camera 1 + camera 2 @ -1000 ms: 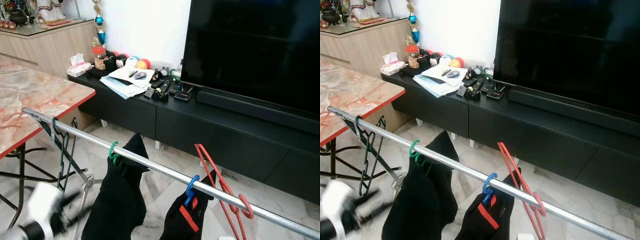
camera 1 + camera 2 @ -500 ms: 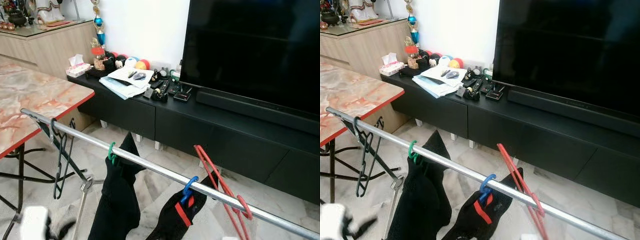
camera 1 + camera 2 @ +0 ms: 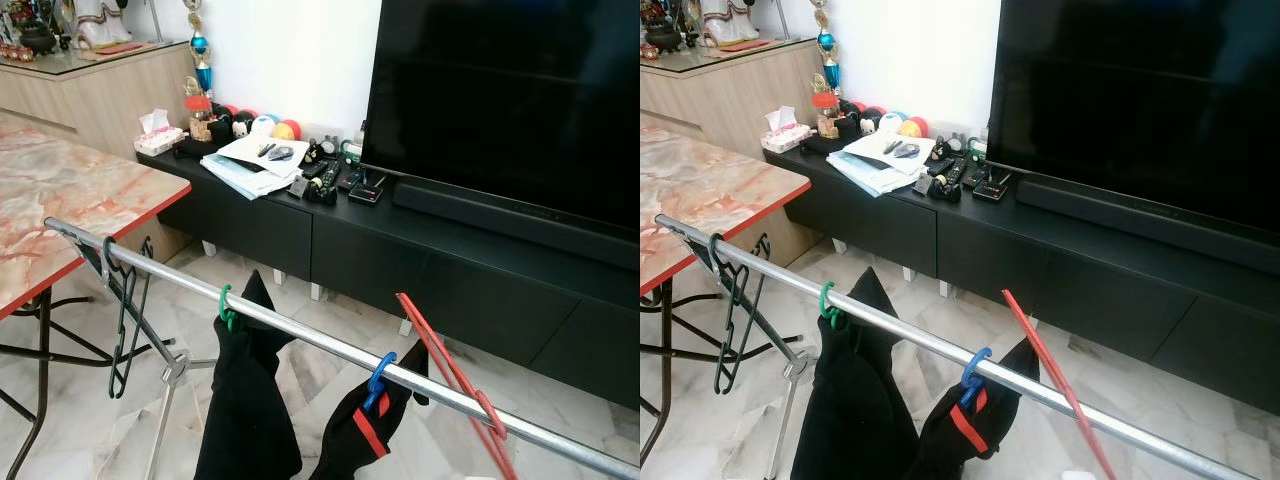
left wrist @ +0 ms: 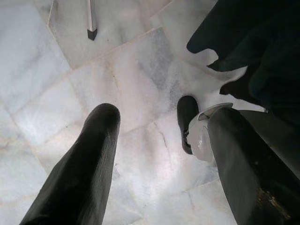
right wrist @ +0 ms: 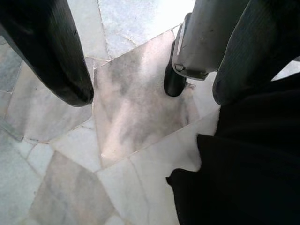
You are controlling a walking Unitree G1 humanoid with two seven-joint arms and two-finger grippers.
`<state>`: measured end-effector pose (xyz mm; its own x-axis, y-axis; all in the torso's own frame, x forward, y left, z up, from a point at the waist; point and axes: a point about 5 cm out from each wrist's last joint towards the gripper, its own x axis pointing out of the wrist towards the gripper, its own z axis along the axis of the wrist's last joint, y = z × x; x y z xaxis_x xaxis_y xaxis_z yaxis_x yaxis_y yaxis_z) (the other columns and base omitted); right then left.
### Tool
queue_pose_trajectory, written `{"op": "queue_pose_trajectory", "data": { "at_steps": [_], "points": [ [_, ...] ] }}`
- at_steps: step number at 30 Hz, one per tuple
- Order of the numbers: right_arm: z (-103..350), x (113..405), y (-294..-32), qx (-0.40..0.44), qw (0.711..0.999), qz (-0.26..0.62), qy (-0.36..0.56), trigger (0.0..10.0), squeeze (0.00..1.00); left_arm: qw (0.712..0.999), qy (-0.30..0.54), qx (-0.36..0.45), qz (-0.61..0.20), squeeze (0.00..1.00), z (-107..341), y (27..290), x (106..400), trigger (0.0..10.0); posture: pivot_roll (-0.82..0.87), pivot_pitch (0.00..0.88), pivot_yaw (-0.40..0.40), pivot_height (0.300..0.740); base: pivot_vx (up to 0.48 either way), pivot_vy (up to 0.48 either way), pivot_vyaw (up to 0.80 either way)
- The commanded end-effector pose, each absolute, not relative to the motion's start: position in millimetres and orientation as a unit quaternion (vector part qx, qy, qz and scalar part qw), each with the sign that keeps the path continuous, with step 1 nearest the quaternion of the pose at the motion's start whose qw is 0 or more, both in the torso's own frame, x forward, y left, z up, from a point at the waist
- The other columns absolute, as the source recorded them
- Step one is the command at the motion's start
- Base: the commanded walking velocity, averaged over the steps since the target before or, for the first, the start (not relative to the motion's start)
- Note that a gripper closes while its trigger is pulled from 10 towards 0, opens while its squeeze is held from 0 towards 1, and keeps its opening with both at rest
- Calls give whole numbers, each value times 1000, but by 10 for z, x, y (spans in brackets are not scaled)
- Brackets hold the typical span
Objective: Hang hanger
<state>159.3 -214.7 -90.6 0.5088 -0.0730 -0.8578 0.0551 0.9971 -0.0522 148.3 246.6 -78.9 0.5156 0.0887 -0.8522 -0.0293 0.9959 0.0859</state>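
Red plastic, the hanger hooks over the silver rail near its lower right stretch, tilted, its body slanting down past the rail. Just beside it on the rail a blue hook carries a black garment with red trim; further along, a green hook carries a black garment, and a dark empty hanger dangles near the rail's far end by the marble surface. Both end effectors are well below the hanger, pointed at the marble floor: the left end effector has its fingers spread with nothing between them, and the right end effector is likewise spread and empty, dark cloth close beside it. Behind the rail stand a black TV cabinet and a television
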Motion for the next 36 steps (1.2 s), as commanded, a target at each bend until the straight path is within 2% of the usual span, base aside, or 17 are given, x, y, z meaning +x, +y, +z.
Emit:
{"op": "queue_pose_trajectory", "data": {
  "at_steps": [1,5,13,22,36],
  "points": [
    [-927,1568,-2086,0,868,-36,495,10000,0,866,499,37,26,0,-831,2430,1459,10000,108,0,-4,740,0,0,0],
    [-941,1572,-1988,3,869,-30,495,10000,0,864,502,34,29,0,-857,2440,1458,10000,107,0,-1,740,0,0,0],
    [-930,1599,-1983,3,873,-34,487,10000,0,858,512,33,22,0,-905,2342,1460,10000,102,0,2,740,0,0,0],
    [-899,1698,-1869,-3,884,-40,466,10000,0,851,524,28,19,0,-949,2210,1454,10000,95,0,4,740,-258,0,0],
    [-898,1704,-1861,-4,884,-38,466,10000,0,849,527,30,15,0,-953,2189,1457,10000,95,0,4,740,-288,0,0]
  ]
}}
